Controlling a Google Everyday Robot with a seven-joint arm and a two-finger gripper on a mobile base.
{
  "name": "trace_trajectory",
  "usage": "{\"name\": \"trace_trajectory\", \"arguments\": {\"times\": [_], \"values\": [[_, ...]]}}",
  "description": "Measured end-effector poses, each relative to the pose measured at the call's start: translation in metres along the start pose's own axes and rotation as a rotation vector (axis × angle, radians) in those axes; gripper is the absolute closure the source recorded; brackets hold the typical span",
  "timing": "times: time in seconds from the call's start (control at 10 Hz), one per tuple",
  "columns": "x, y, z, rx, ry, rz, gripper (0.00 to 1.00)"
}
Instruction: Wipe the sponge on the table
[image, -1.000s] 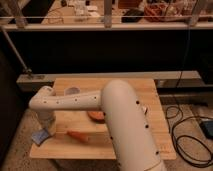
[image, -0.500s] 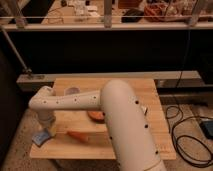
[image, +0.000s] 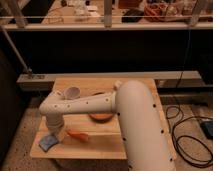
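Observation:
The light-blue sponge (image: 48, 141) lies flat at the front left corner of the wooden table (image: 107, 137). My gripper (image: 54, 132) comes straight down at the sponge's upper right edge, at the end of the white arm that crosses the tabletop. The arm's wrist hides where the gripper meets the sponge. An orange carrot-shaped piece (image: 77, 134) lies just right of the gripper.
A small white bowl (image: 73, 92) stands at the back left of the table and a brown-orange dish (image: 100, 116) sits mid-table under the arm. A dark cluttered bench (image: 110, 20) runs behind. Cables (image: 187, 135) trail on the floor to the right.
The gripper and the sponge have shifted slightly to the right along the table's front left corner. The carrot, the bowl and the dish have stayed put.

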Motion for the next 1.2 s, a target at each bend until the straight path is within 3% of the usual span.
{"name": "trace_trajectory", "arguments": {"times": [0.6, 0.8, 1.0, 1.2], "values": [[0.002, 0.005, 0.0, -0.003, 0.001, 0.01, 0.59], [0.014, 0.016, -0.003, 0.001, -0.003, 0.066, 0.59], [0.04, 0.04, -0.009, 0.008, -0.008, 0.134, 0.59], [0.048, 0.044, -0.01, 0.007, -0.001, 0.147, 0.59]]}}
